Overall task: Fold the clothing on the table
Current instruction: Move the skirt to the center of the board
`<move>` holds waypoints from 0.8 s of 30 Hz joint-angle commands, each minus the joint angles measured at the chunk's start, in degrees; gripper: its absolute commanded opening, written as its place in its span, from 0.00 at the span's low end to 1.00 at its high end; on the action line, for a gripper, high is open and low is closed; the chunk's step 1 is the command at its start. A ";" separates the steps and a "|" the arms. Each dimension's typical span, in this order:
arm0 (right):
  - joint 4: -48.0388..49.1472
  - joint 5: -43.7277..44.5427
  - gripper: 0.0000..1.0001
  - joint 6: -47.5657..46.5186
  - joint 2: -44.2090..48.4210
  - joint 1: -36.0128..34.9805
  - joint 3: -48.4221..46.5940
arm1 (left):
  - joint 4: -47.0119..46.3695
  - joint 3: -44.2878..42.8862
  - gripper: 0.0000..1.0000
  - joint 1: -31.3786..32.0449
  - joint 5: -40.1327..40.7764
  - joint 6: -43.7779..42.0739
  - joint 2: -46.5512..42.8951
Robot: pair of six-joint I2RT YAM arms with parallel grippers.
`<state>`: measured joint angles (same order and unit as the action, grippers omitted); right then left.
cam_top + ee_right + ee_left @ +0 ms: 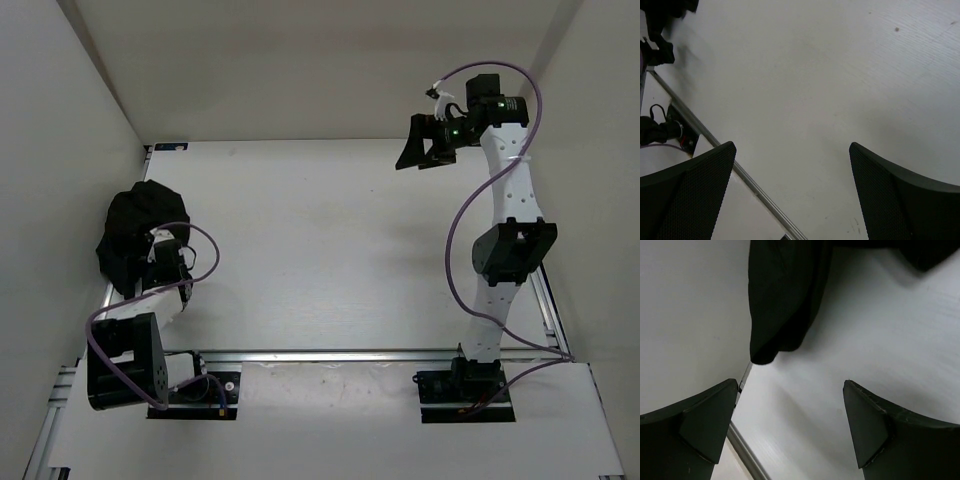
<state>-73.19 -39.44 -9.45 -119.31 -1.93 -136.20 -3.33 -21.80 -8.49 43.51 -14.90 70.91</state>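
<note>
Top view, left to right: the clothing (140, 232) lies bunched in a dark heap at the left edge of the desk (320, 250), close against the left wall (60, 130). The left pincer (790, 387), fingers wide apart and holding nothing, sits just beside the heap, a lobe of fabric showing at the upper centre of the left wrist view. The right pincer (424, 153), likewise spread and empty, hovers at the upper right, well apart from the garment. Probable hazards: a grasp into the crumpled mass may catch several layers and drag the whole heap rather than one edge, and the wall and side rail (745, 450) leave the fingers little room. The desk is matte white, faintly grained, rail-edged and enclosed by plain white walls
</note>
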 commanded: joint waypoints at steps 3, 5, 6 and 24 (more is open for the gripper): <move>-2.31 1.82 0.99 0.05 3.47 0.78 0.59 | -9.05 -1.39 0.98 1.10 0.18 -3.11 2.37; -2.74 1.91 0.99 -0.13 3.64 1.40 0.59 | -9.68 -2.45 0.98 1.11 0.70 -3.03 3.61; -2.31 2.26 0.99 -0.39 3.73 1.84 0.59 | -10.11 -3.33 0.98 0.85 0.27 -2.34 4.49; 0.32 0.51 0.99 1.10 11.37 11.25 6.21 | -1.60 -14.76 0.91 -5.48 -1.31 10.85 18.02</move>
<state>-74.50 -37.54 -9.17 -111.77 7.25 -131.26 -7.57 -35.00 -13.82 43.99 -7.86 88.14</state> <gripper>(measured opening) 0.994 0.915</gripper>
